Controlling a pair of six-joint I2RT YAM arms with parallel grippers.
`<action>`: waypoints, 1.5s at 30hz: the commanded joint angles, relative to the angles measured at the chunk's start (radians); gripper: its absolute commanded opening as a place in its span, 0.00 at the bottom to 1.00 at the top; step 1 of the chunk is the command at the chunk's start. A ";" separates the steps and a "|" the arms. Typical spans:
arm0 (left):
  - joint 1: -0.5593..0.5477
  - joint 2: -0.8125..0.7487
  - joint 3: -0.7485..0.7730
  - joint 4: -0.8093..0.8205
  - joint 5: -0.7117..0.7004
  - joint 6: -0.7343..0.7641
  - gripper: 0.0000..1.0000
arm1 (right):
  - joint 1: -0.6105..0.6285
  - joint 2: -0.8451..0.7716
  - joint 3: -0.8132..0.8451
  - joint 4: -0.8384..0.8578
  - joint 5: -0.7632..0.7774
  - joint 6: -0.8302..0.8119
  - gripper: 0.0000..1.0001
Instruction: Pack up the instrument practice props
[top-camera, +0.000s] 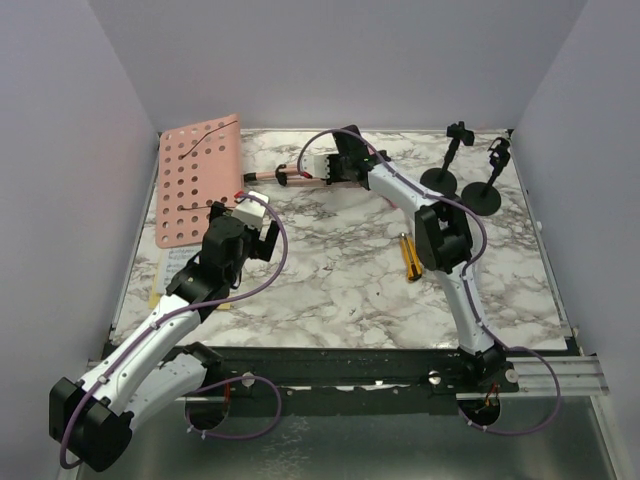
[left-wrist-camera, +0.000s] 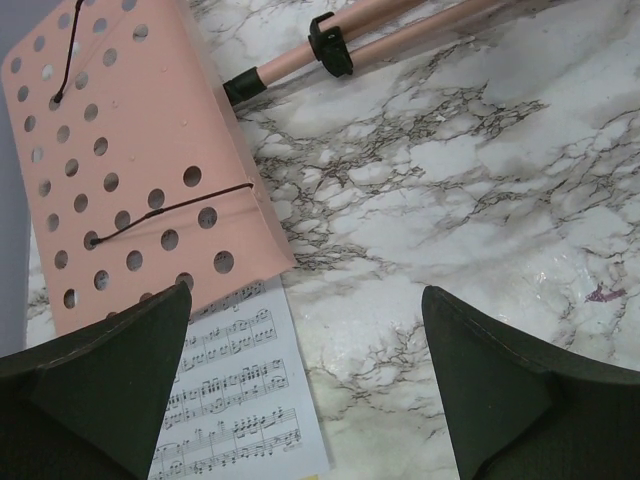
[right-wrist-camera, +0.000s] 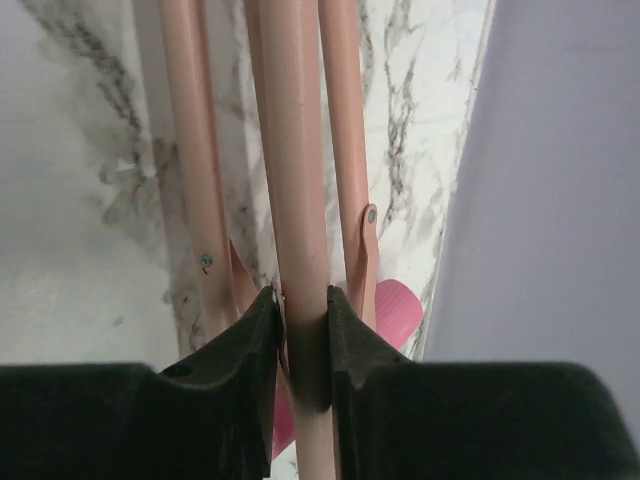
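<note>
The pink perforated music rack (top-camera: 198, 180) lies flat at the back left, and also shows in the left wrist view (left-wrist-camera: 130, 160). Its pink tripod (top-camera: 285, 178) lies folded on the marble table. My right gripper (top-camera: 305, 175) is shut on the tripod's centre pole (right-wrist-camera: 300, 200), with a leg on either side. A pink ribbed object (right-wrist-camera: 395, 310), perhaps the pink microphone, lies under the tripod by the wall. My left gripper (top-camera: 243, 215) hangs open and empty (left-wrist-camera: 305, 390) above a white sheet-music page (left-wrist-camera: 235, 400) tucked under the rack's edge. Two black round-based mic mounts (top-camera: 445, 165) (top-camera: 490, 185) stand at the back right.
A small yellow-and-black cutter (top-camera: 410, 258) lies right of centre beside the right arm. Grey walls close in the table (top-camera: 330, 290) on the left, back and right. A black rail (top-camera: 330, 365) runs along the near edge.
</note>
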 joint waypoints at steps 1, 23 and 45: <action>0.006 -0.014 -0.015 0.019 -0.037 0.016 0.99 | -0.015 0.037 0.059 0.325 0.146 -0.066 0.29; 0.006 -0.074 -0.020 0.050 0.153 -0.034 0.99 | -0.032 -0.764 -0.424 -0.093 -0.335 0.738 1.00; 0.012 -0.226 -0.001 0.099 0.367 -0.475 0.99 | -0.437 -1.109 -0.891 0.042 -0.734 1.015 1.00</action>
